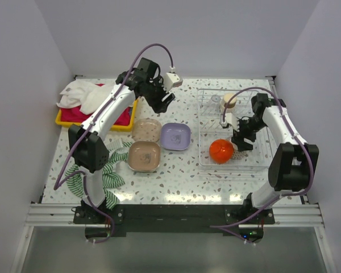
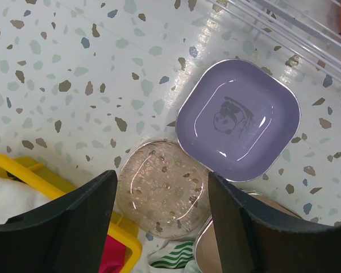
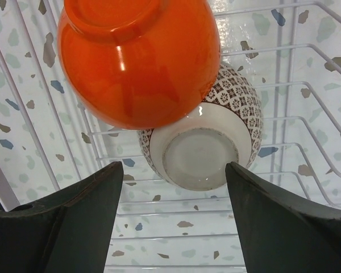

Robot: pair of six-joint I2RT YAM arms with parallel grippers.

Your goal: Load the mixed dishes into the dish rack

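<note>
Hovering above the desk (image 1: 187,176), the left fingers (image 2: 85,216) stand spread and empty over a lilac plate (image 2: 238,119) and a tan plate (image 2: 162,196), likely lining up the next dish. Inside the dish rack (image 1: 256,159), the right fingers (image 3: 74,222) are also apart, holding nothing, near an upturned orange bowl (image 3: 139,60) that touches a patterned white bowl (image 3: 202,142). Both are inverted, presumably to drain.

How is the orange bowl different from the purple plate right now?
The orange bowl sits upside down in the dish rack; the purple plate lies face up on the table, outside it. The bowl is round and plain; the plate is a rounded square with a cartoon print. Both are glossy.
</note>
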